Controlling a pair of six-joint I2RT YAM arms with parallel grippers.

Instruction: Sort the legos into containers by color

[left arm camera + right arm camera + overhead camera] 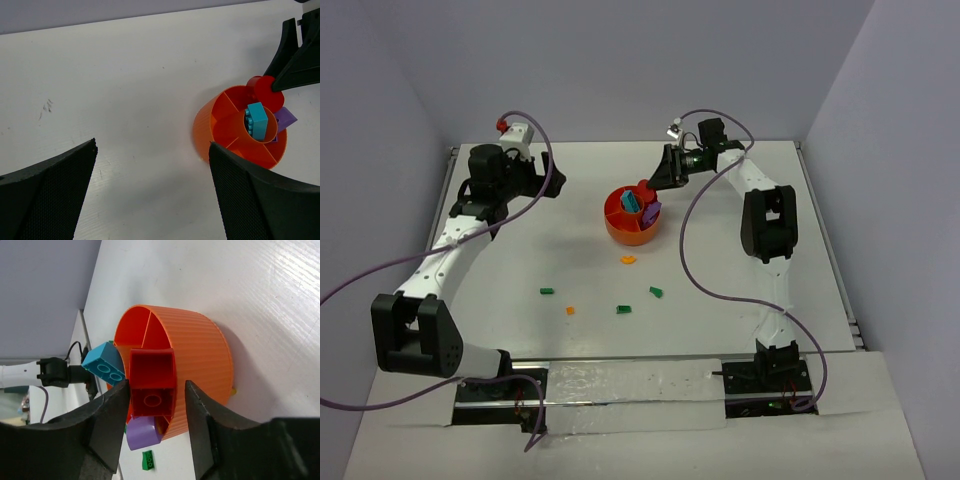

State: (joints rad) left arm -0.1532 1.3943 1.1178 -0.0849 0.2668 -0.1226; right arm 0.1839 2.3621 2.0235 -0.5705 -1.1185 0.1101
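Note:
The orange divided bowl (620, 228) stands mid-table. A teal brick (105, 367) stands in its hub and a purple piece (142, 432) lies in a wedge. A red brick (152, 380) sits at the bowl's far rim, between the fingers of my right gripper (157, 390). One finger touches the brick and a thin gap shows at the other. My left gripper (152, 165) hangs wide open over bare table, left of the bowl (202, 125). Small green (547, 292) (623, 309) (657, 292) and orange (570, 310) (628, 260) legos lie loose in front of the bowl.
The table's raised rim (820, 230) runs along the right side. Purple cables (685, 250) loop from both arms over the table. The left arm (450, 250) stretches along the left side.

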